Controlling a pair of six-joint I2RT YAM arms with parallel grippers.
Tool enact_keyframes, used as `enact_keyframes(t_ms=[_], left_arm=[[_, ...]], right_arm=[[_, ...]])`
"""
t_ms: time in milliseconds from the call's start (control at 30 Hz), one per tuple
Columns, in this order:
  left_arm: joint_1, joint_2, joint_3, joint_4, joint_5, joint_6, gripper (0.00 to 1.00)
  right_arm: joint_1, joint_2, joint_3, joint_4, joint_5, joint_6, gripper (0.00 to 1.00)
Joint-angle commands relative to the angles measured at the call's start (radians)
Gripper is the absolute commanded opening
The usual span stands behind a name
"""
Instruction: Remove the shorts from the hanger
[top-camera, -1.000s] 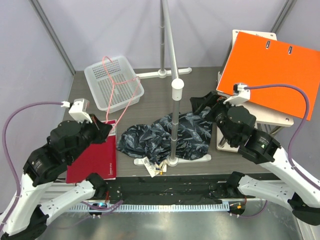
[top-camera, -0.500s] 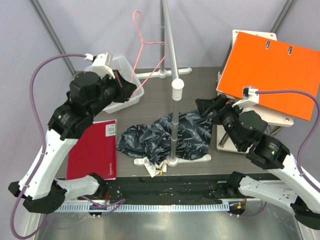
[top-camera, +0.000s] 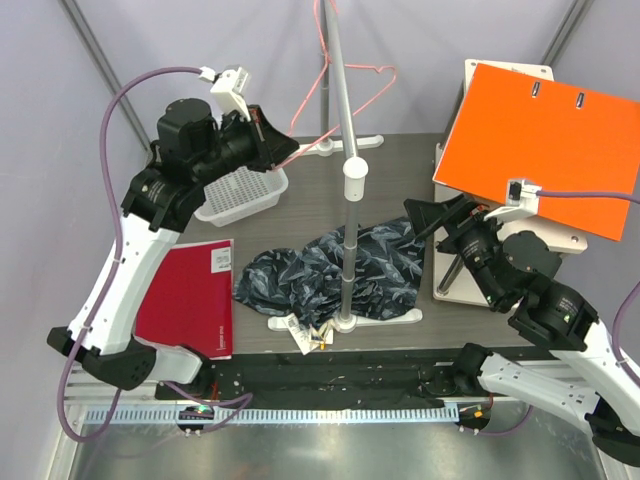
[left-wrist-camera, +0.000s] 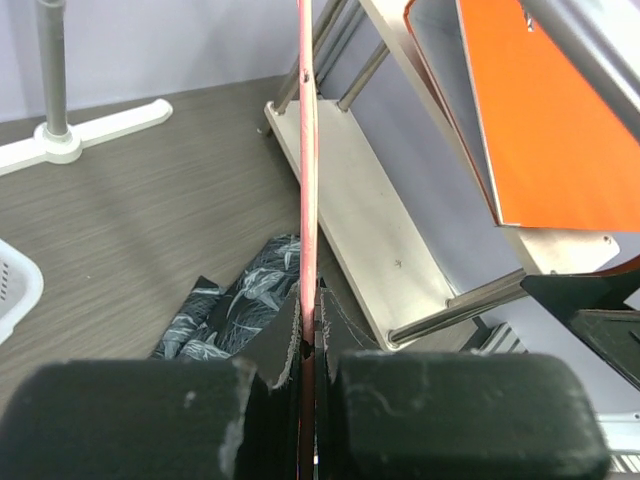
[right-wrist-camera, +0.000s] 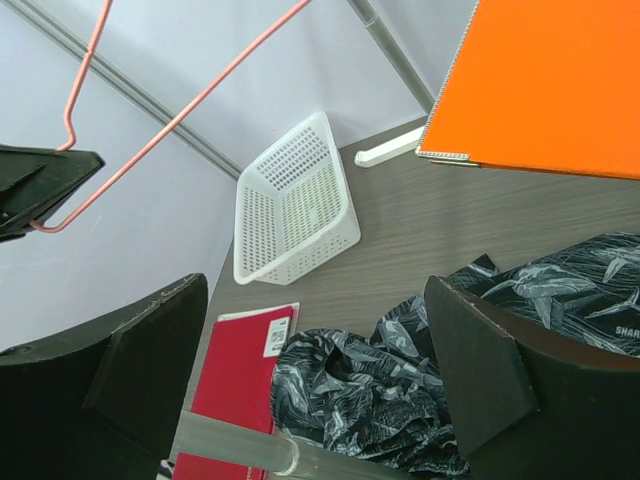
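So the big change in the last second: the left gripper (top-camera: 278, 148) was down low over the red notebook (top-camera: 190, 300) with the hanger (left-wrist-camera: 306, 150) trailing across the basket (top-camera: 240, 190), and now that arm is swung way up, holding the hanger in the air right next to the sloping rail (top-camera: 335, 60). Its jaws are pinched tight on the pink wire; the wrist view shows the wire running straight out between the pads. The hanger is totally bare, so I'd say the removal itself is basically done and what's left is parking the hanger somewhere, maybe back on the rail. The rail and the upright pole (top-camera: 346, 230) are the obvious things to snag the wire on. The shorts (top-camera: 330, 265) haven't budged: they're in a crumpled heap on the table around the pole's foot, tags (top-camera: 310, 337) poking out at the near edge. Over on the right, the right gripper (top-camera: 432, 222) is a bit further to the right than before and hangs by the shorts' right end, spread wide with nothing in it. Behind it, the orange binder (top-camera: 540, 130) sits on its rack (top-camera: 455, 285), well clear of the hanger.
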Motion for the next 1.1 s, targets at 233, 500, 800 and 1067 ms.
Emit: enact_keyframes(t_ms=[233, 500, 800, 1067], left_arm=[[0.033, 0.018, 0.01, 0.033, 0.077, 0.028, 0.0], [0.047, 0.027, -0.009, 0.025, 0.096, 0.025, 0.0], [0.082, 0.019, -0.044, 0.013, 0.125, 0.01, 0.34], [0.103, -0.158, -0.139, -0.03, -0.086, -0.05, 1.0]], right_arm=[[0.002, 0.003, 0.004, 0.006, 0.021, 0.01, 0.95], [0.002, 0.014, -0.005, 0.012, 0.023, 0.008, 0.95], [0.002, 0.022, -0.008, 0.019, 0.032, -0.001, 0.95], [0.004, 0.034, -0.022, 0.022, 0.031, -0.004, 0.95]])
